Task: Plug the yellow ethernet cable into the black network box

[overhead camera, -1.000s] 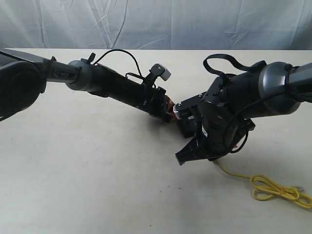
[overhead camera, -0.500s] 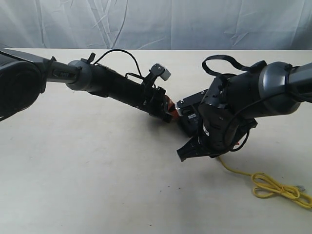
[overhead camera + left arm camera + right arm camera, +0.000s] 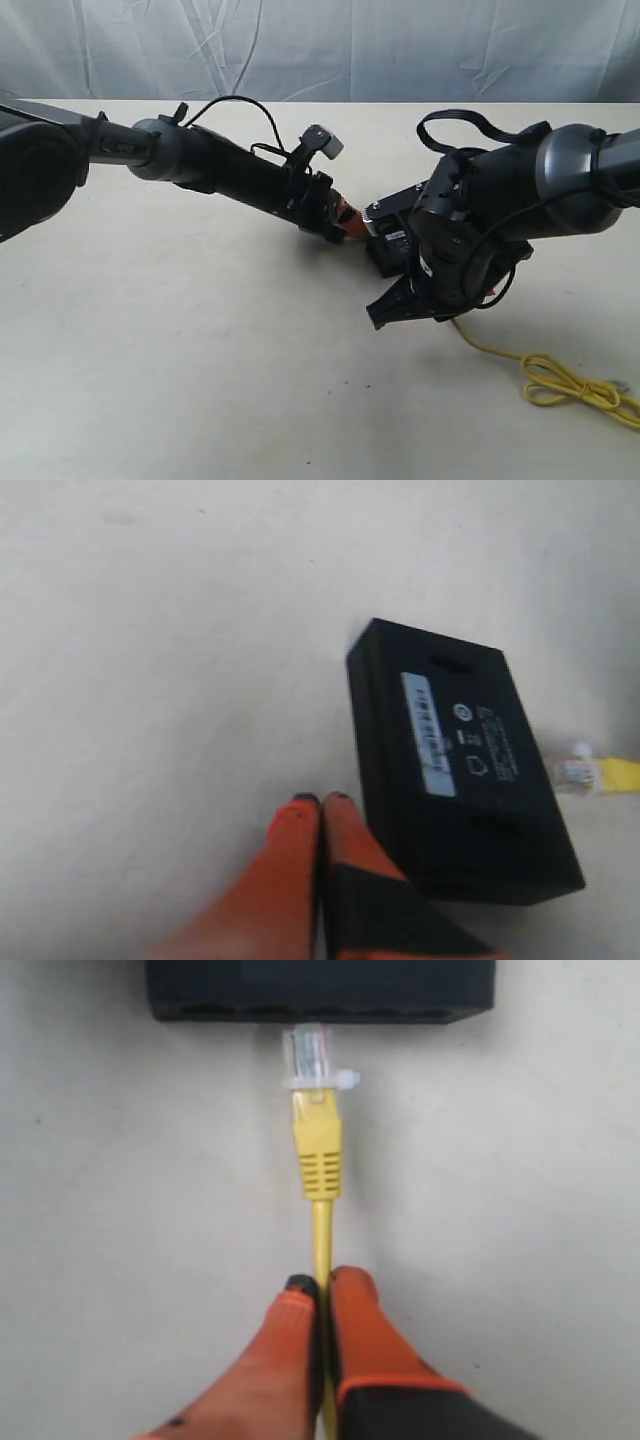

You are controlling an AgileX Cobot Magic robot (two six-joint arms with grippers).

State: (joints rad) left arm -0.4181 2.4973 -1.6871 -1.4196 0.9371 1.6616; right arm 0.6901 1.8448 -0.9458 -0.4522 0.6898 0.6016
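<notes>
The black network box (image 3: 470, 780) lies flat on the table with its pale label (image 3: 428, 735) facing up. It also shows in the exterior view as the black network box (image 3: 388, 240), between the two arms. My left gripper (image 3: 320, 802) is shut and empty, its orange fingertips beside the box's near corner. My right gripper (image 3: 320, 1282) is shut on the yellow ethernet cable (image 3: 321, 1230), a short way behind the yellow boot (image 3: 318, 1150). The clear plug (image 3: 310, 1055) points at the box's port side (image 3: 320, 1005) and its tip meets that edge. I cannot tell whether it sits in a port.
The cable's slack trails across the table to a tied loop (image 3: 565, 385) at the front right. The bulky right arm (image 3: 480, 235) partly hides its own gripper in the exterior view. A grey wrinkled backdrop (image 3: 320, 50) closes off the table's far edge.
My right gripper has carried the plug closer to the box, dragging the cable's slack along. The left arm has shifted slightly, still beside the box.
</notes>
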